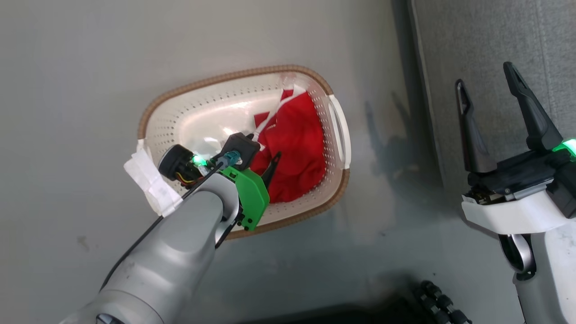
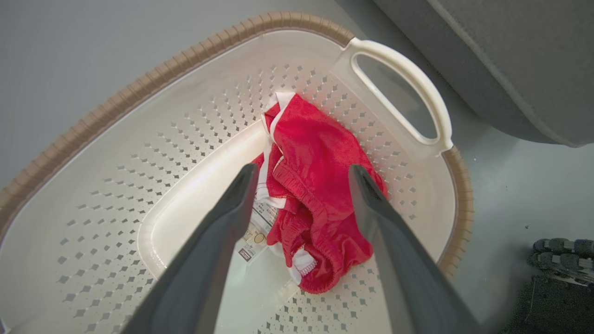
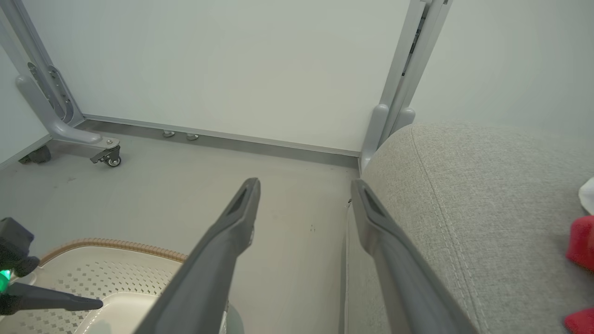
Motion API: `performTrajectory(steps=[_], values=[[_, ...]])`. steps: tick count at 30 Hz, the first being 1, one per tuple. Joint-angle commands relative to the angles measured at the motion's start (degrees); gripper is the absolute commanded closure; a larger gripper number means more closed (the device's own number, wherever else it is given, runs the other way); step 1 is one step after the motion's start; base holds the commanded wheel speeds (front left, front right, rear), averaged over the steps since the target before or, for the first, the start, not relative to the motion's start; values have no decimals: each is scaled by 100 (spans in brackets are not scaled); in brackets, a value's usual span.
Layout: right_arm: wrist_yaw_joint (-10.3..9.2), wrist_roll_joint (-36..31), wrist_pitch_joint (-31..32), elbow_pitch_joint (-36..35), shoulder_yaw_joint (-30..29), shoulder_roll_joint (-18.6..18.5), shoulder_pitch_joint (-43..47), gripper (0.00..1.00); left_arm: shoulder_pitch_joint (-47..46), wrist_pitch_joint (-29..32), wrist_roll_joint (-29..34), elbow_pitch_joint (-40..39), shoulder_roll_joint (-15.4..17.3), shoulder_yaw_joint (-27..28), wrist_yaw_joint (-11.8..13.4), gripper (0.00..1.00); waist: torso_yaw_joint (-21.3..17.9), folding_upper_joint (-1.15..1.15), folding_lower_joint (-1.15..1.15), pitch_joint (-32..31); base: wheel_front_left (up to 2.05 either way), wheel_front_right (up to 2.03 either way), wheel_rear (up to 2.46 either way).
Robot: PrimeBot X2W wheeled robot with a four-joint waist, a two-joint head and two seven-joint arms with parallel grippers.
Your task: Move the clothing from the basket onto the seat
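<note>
Your left gripper [image 2: 302,171] hung with its two dark fingers spread wide and nothing between them, pointing down into the basket [image 2: 162,74]. In the left wrist view the fingers framed a crumpled red garment [image 2: 320,185] with white trim. I could not tell whether the tips touched the cloth. The garment lay bunched on the basket's floor and up against the perforated wall, below the white side handle [image 2: 417,88] on the end nearer the seat [image 2: 510,55]. A paper label [image 2: 257,227] showed on the basket's base just beside the cloth, partly under its edge. The rest of the cream base was bare.

Your right gripper [image 1: 485,76] was also open and held nothing. In the head view it stood well apart from the basket, its fingers raised over the edge of the grey seat. In the right wrist view one finger lay over the floor [image 3: 287,260] and the other over the seat's rounded corner, along its stitched seam.

The basket stood on the grey floor, near the seat but not touching it. A second red piece [image 3: 582,241] lay on the seat at the right edge of the right wrist view, cut off by the frame, with a scrap of white just above it. Beyond the floor stood a pale panel wall [image 3: 232,60] on a grey frame with a caster [image 3: 109,157].
</note>
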Motion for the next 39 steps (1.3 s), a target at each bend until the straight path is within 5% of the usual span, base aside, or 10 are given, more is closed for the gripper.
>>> performTrajectory(steps=[1, 23, 39], values=[[-8, -41, -1, -53, 4, -13, -98, 0, -222, -21, -85, 90, 37, -70, -12, 0, -312, 65, -2, 612, 0, 0, 0], [-8, 212, -1, -844, 481, 221, -541, 0, -1052, 149, -667, 1296, 185, -760, 17, 0, -814, 65, -2, 1635, 0, 0, 0], [-8, 264, -2, -1061, 418, 95, -432, 0, -1250, 13, -1289, 919, 76, -1098, -13, 0, -732, 65, -2, 2075, 0, 0, 0]])
